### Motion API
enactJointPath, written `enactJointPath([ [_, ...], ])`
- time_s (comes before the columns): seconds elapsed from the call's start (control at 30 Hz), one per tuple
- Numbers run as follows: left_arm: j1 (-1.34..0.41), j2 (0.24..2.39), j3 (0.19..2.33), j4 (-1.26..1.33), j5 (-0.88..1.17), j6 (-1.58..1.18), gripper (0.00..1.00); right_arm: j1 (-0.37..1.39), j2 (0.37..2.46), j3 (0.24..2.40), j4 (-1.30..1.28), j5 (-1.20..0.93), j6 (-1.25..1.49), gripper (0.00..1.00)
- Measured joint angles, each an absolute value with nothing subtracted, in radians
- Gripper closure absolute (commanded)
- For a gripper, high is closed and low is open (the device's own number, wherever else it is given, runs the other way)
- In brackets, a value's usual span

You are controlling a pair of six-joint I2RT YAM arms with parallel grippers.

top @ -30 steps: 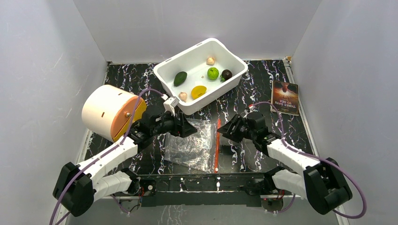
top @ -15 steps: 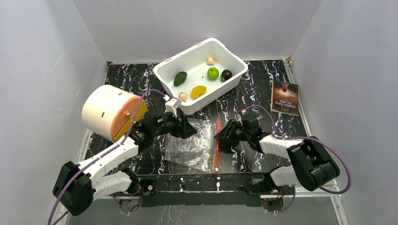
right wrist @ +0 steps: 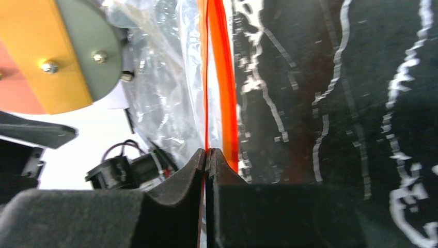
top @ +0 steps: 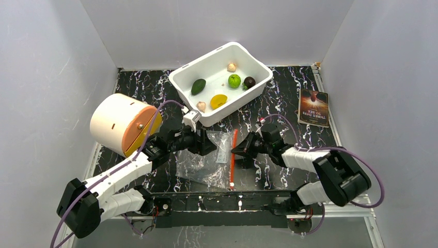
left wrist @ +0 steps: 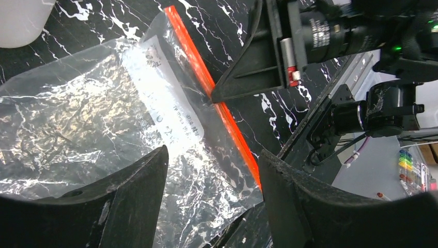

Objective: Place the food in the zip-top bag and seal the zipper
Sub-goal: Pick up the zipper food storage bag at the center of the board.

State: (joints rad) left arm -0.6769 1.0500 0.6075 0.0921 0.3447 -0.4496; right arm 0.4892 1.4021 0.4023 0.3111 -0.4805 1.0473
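From where I stand, the left gripper hangs over the zip-top bag with its fingers spread wide and nothing between them. The bag lies flat on the marbled table, between the two arms and just in front of the white tub. The food sits in that tub: avocado, mango piece, lime, dark fruit and two garlic bulbs.

The bag looks feather-light, crinkly and limp, and the film is probably slick, so it will likely slide or fold rather than hold a shape. The zipper, the red-orange strip along its right edge, looks like the only stiffer part and the sensible place to grip.

The right gripper has its fingers pressed together, pinching that strip. A second hold on the opposite lip should open the mouth.
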Motion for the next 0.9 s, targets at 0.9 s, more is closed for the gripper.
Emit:
enactJointPath([
  [0.9,-0.75,1.108,0.729,0.018,0.285,-0.462,0.35,0.719,1.148,0.556,0.204,-0.181,1.275,1.0],
])
